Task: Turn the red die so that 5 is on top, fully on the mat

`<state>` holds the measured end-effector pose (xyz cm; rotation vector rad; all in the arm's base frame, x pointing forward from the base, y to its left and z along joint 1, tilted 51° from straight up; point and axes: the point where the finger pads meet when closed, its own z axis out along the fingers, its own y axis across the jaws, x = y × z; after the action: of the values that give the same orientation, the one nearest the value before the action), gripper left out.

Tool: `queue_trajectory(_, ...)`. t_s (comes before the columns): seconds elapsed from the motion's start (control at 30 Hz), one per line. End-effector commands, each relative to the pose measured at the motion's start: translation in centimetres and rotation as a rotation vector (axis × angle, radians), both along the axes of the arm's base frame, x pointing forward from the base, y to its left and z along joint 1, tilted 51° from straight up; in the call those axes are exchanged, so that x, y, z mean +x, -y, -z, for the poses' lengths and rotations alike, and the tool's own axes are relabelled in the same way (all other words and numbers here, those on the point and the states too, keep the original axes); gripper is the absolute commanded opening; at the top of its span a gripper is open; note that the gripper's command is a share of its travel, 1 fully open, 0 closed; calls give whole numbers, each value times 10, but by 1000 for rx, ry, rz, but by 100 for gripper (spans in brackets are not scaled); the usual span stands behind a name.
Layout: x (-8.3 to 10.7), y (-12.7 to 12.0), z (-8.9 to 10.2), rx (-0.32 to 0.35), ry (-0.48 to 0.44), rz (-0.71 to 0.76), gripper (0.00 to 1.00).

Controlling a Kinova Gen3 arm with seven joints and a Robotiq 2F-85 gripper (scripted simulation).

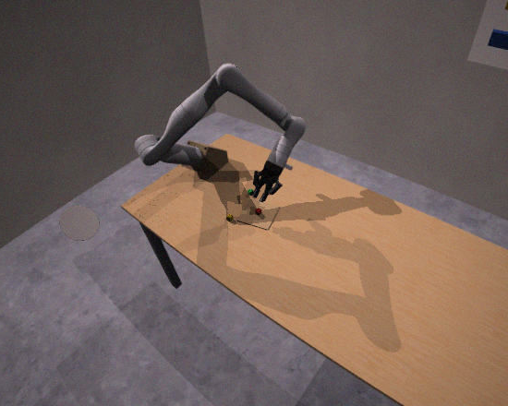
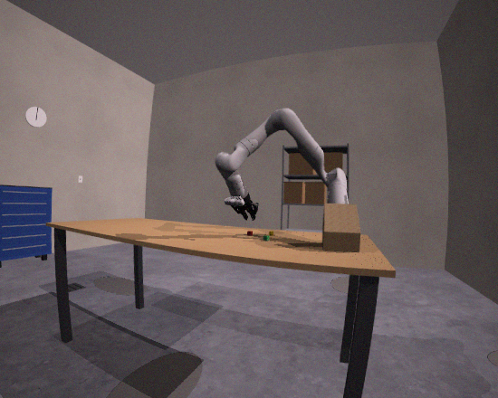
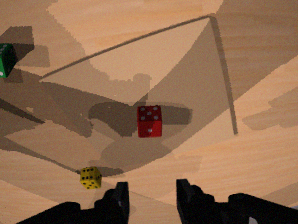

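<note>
The red die [image 1: 259, 211] lies flat on the thin wood-coloured mat [image 1: 258, 216]. It also shows in the exterior view [image 2: 250, 232] and near the middle of the wrist view [image 3: 149, 121], where it sits on the mat [image 3: 160, 76]. My gripper [image 1: 266, 196] hangs tilted above the table, a little behind and above the red die, touching nothing. Its fingers stand partly apart with nothing between them. In the exterior view the gripper [image 2: 251, 216] is well clear of the table top. I cannot read the red die's top face.
A green die [image 1: 250, 191] [image 3: 5, 59] lies off the mat near the gripper. A yellow die [image 1: 229, 217] [image 3: 91, 176] lies by the mat's corner. A cardboard box [image 2: 341, 227] stands at the table end by the arm's base.
</note>
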<state>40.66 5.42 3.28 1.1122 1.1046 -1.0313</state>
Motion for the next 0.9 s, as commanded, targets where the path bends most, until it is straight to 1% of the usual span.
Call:
queue_trajectory(0.0, 0, 0, -2, -9, 4, 3, 35)
queue_trajectory(0.63, 1, 4, 1, -9, 4, 3, 35)
queue_trajectory(0.87, 3, 10, 6, -9, 4, 3, 35)
